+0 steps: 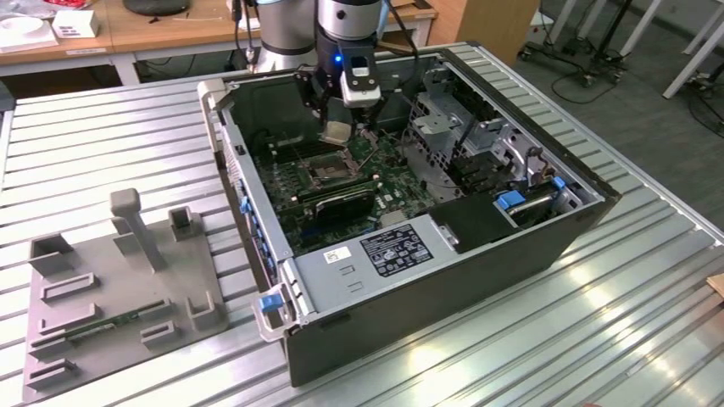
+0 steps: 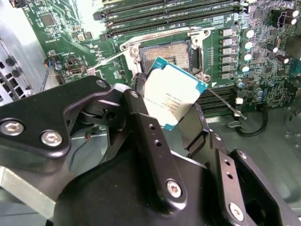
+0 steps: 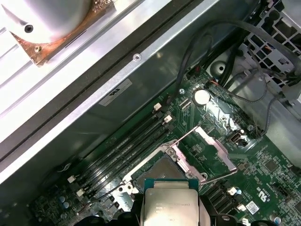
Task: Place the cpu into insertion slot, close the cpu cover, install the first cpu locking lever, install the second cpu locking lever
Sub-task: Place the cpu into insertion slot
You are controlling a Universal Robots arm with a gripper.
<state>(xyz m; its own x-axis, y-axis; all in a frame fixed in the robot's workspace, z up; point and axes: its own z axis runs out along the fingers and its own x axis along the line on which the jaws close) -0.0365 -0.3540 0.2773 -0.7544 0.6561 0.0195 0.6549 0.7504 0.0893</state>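
Observation:
Over the open computer case, my gripper point(image 1: 339, 129) is shut on the cpu point(image 1: 336, 134), a small pale square chip. In both wrist views the black fingers point(image 2: 141, 122) clamp the cpu point(image 2: 172, 92) by two opposite edges, tilted and a short way above the insertion slot point(image 2: 169, 52). That slot point(image 3: 162, 168) lies uncovered on the green board with nothing in it. The cpu cover point(image 3: 207, 148) stands swung open beside the slot. Two thin locking levers point(image 2: 223, 102) stick out unlatched at the slot's sides.
Long black memory slots point(image 2: 178, 14) run beside the socket. Black cables point(image 3: 221, 52) and the metal drive cage point(image 1: 470, 144) crowd one side of the case. A grey fixture plate point(image 1: 114, 288) with upright posts lies on the table at the exterior view's left.

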